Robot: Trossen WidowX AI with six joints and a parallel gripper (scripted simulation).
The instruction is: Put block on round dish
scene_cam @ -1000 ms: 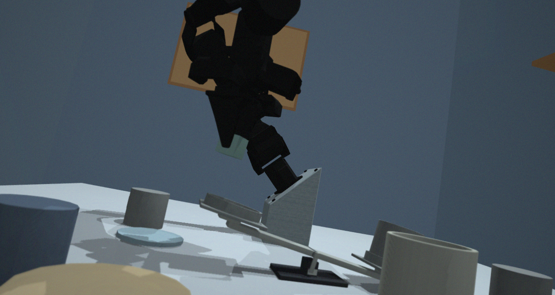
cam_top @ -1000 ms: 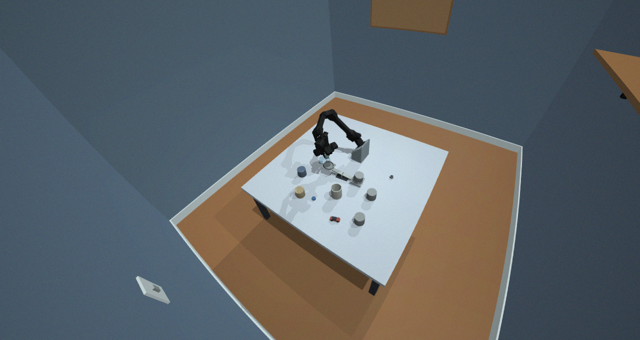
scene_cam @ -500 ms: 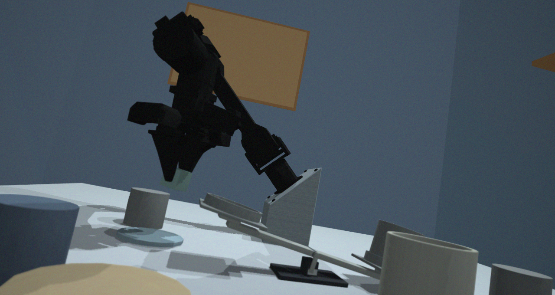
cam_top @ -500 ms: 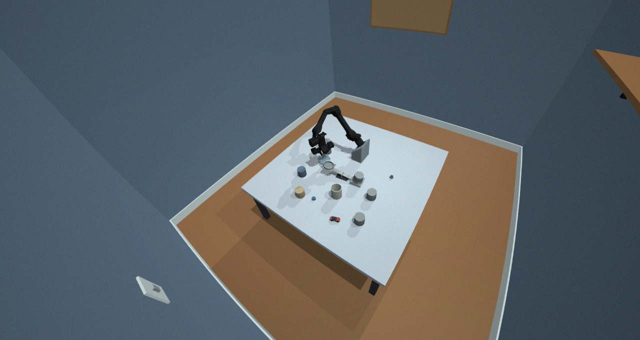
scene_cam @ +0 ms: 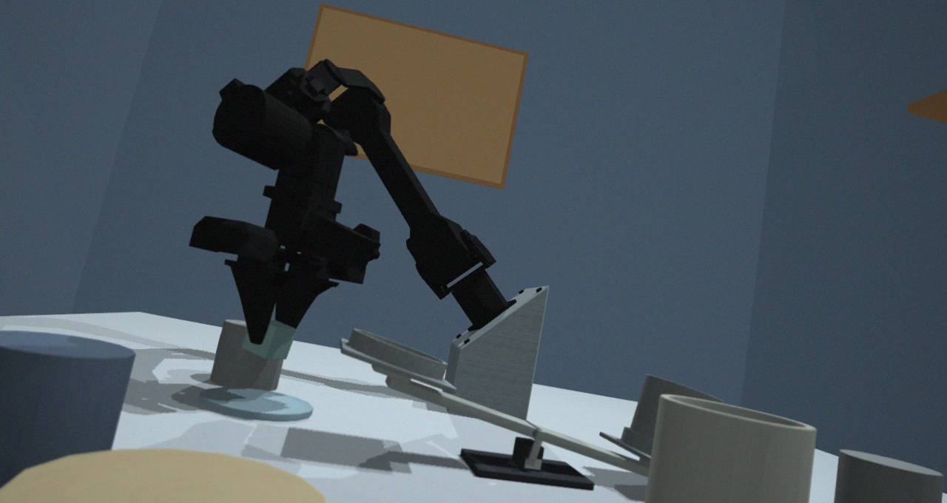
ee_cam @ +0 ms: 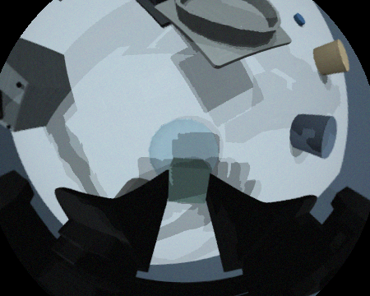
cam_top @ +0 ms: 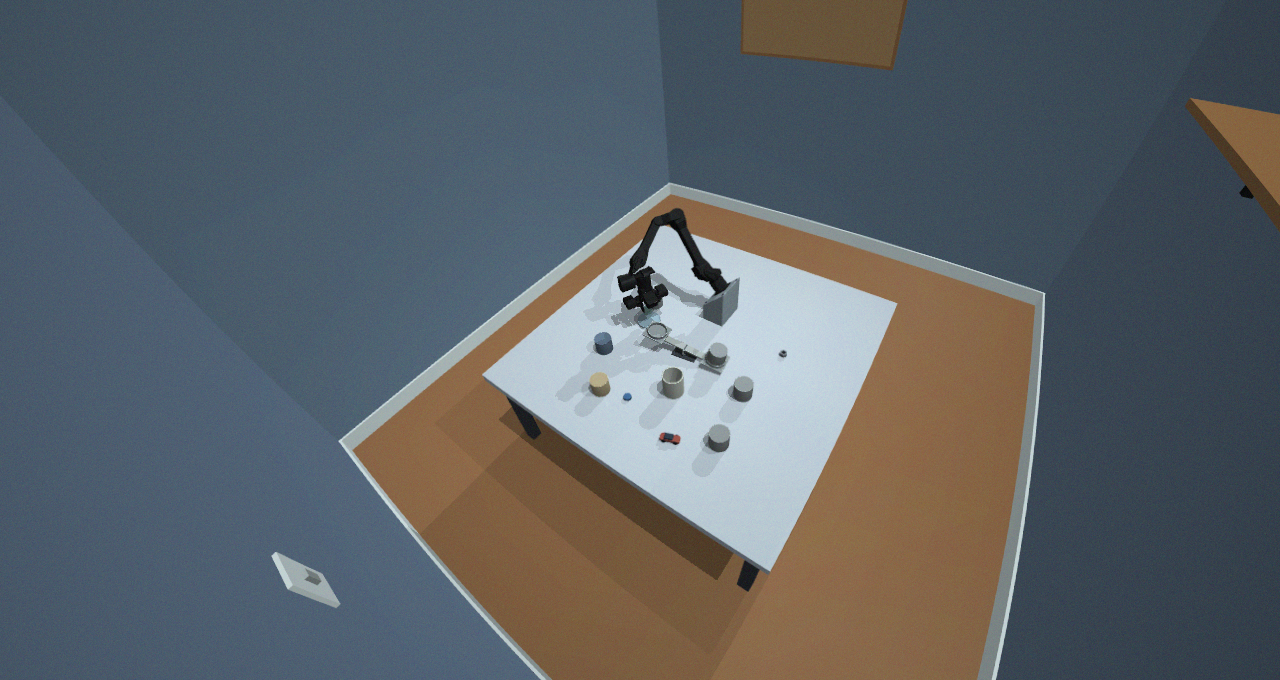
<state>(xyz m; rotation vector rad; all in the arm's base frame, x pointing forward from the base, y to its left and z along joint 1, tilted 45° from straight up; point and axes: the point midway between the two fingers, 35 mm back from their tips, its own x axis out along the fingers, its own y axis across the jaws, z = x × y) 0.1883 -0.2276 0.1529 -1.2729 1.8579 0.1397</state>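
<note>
My gripper [scene_cam: 268, 336] [ee_cam: 187, 176] is shut on a translucent green block [scene_cam: 280, 342] [ee_cam: 189, 187]. It holds the block a little above the round pale blue dish [scene_cam: 214, 404] [ee_cam: 162, 137]. One grey cup [scene_cam: 229, 357] stands on the table just behind the dish in the exterior view, partly hidden by the fingers and block. The other grey cup [cam_top: 716, 354] [scene_cam: 644, 410] stands on the lower end of the tilted balance [cam_top: 682, 346] [scene_cam: 490, 419]. The raised end, a ringed holder [scene_cam: 397, 354] [ee_cam: 230, 36], is empty.
A blue cylinder [cam_top: 603, 343] [ee_cam: 308, 133], a tan cylinder [cam_top: 599, 384] [ee_cam: 329, 59] and a tall beige container [cam_top: 673, 384] [scene_cam: 728, 457] stand around the balance. Two grey cylinders [cam_top: 742, 389] [cam_top: 718, 439] and a red toy car [cam_top: 669, 438] are farther off. The arm's wedge base [scene_cam: 496, 370] is behind the balance.
</note>
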